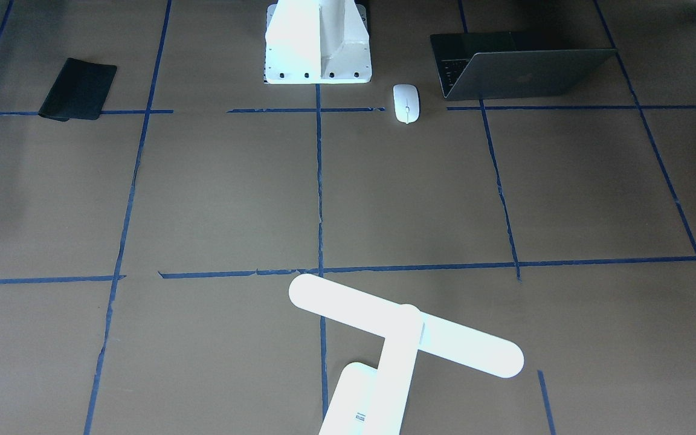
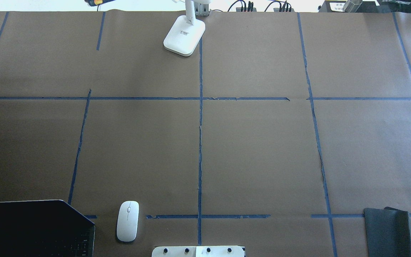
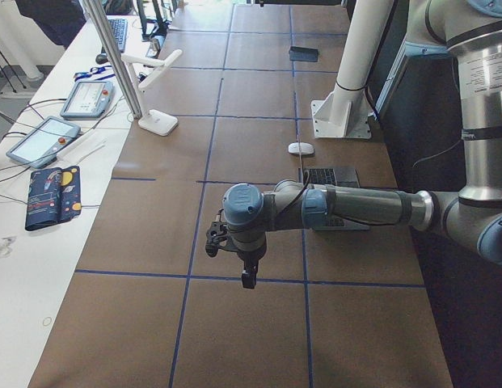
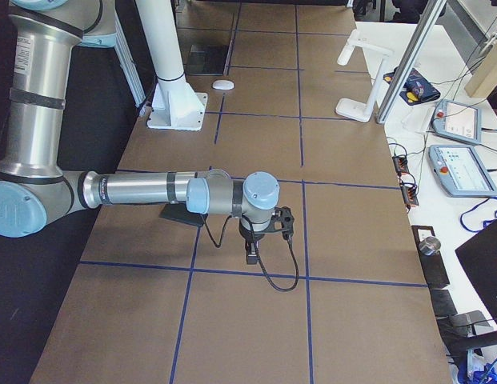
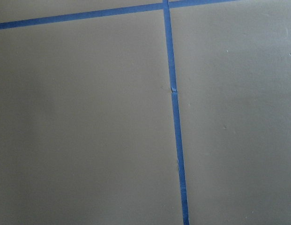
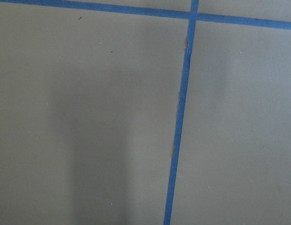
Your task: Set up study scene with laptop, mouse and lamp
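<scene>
hovering grippers, study things untouched
the left gripper and right gripper hang fingers-down, each reached out level over one end of the table; how far either is parted i cannot tell, but both hold nothing. the laptop sits part open on the robot's left, the mouse just beside it, the lamp well apart at the far edge: seemingly a start layout, nothing yet arranged.

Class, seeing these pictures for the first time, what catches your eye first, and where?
The bright white lamp stands out at the table's far edge, opposite the white pedestal. A half-open grey laptop sits on the pedestal's left, a white mouse beside it. The left arm and right arm stretch low over the table.
</scene>
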